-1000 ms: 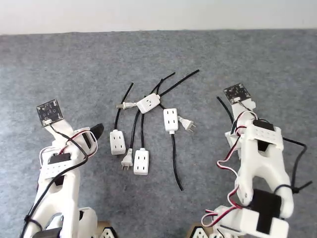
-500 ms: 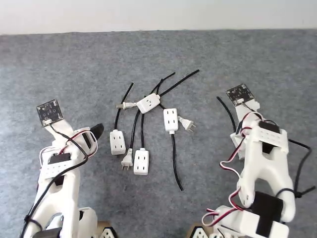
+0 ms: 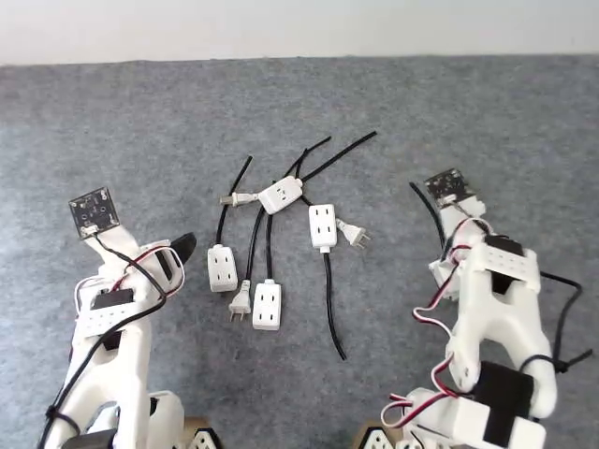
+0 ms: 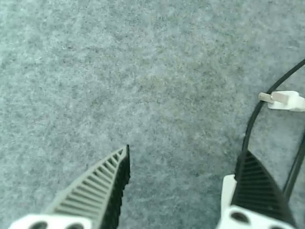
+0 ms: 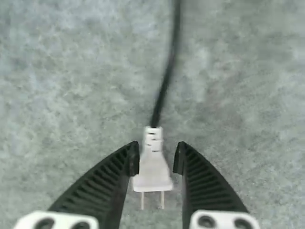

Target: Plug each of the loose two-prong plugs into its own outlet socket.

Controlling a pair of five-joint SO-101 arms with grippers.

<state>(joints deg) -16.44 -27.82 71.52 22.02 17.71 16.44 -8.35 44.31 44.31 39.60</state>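
The right claw (image 5: 156, 144) is opening around a plug (image 5: 152, 167). Its ribbed pads (image 5: 119, 181) are sitting on either side of the white body. The two prongs are pointing back toward the wrist, and the black cord (image 5: 167, 81) is trailing away across the grey counter (image 3: 487, 103). This is taking place toward the counter's right edge, well apart from the cluster lying in the middle. In that cluster the nearest outlet socket (image 3: 322, 225) is lying just beside a second plug (image 3: 354, 234).

The left claw (image 4: 181, 191) is hanging wide open over bare counter near the left edge, holding nothing. A loose plug (image 4: 281, 98) is lying just past one of its fingertips.

The step in hand is looking like the pick-up of the first plug, with no plug appearing seated yet. The next move is probably calling for gripping the plug, lifting it clear and carrying it toward the middle. It would then need turning so the prongs are facing a socket's slots. That looks awkward with the prongs aimed at the wrist, so the left claw may be needed to brace the socket
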